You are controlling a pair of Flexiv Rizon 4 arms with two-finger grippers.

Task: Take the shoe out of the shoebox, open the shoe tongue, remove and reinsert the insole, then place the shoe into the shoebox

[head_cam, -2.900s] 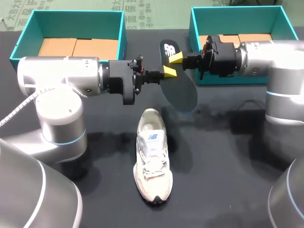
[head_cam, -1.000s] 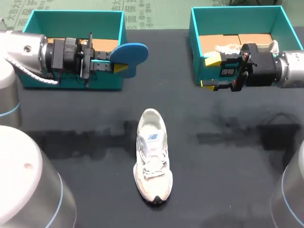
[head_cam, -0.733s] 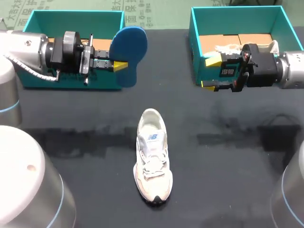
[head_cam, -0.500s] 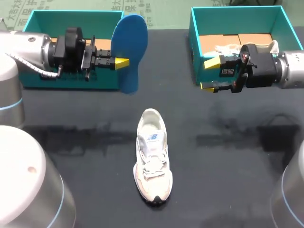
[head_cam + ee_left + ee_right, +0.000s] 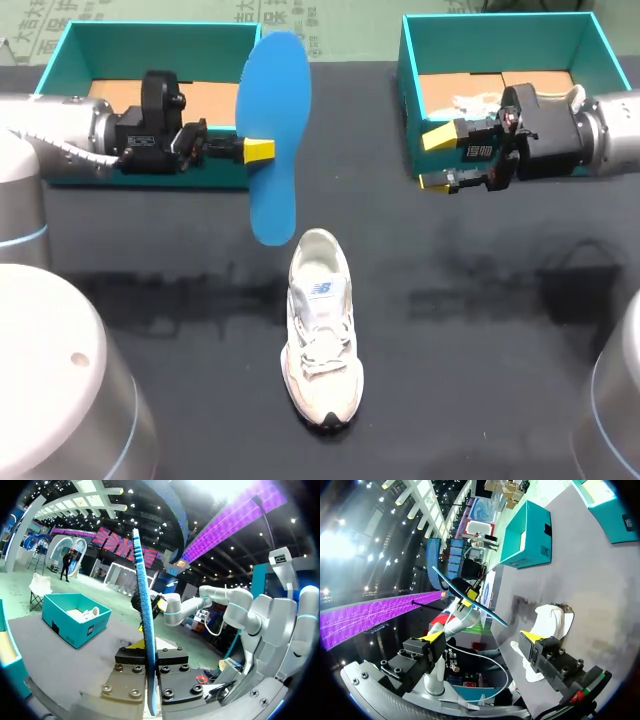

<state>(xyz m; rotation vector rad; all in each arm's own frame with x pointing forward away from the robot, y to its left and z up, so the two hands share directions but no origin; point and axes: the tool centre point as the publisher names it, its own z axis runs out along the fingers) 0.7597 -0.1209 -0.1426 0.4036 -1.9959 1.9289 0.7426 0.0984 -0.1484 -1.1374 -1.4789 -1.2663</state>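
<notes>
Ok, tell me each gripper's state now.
Left gripper: shut on the blue insole.
Right gripper: open, holding nothing.

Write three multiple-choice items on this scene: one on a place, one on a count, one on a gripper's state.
1. Where is the shoe? A) held aloft B) under a cloth C) on the table
2. How many teal shoeboxes? A) one B) two C) three
3. The left gripper is: A) shut on the insole B) open, empty C) out of view
Answers: C, it lies on the dark table; B, one at each far corner; A, the left wrist view shows both fingers pinching the blue insole.
</notes>
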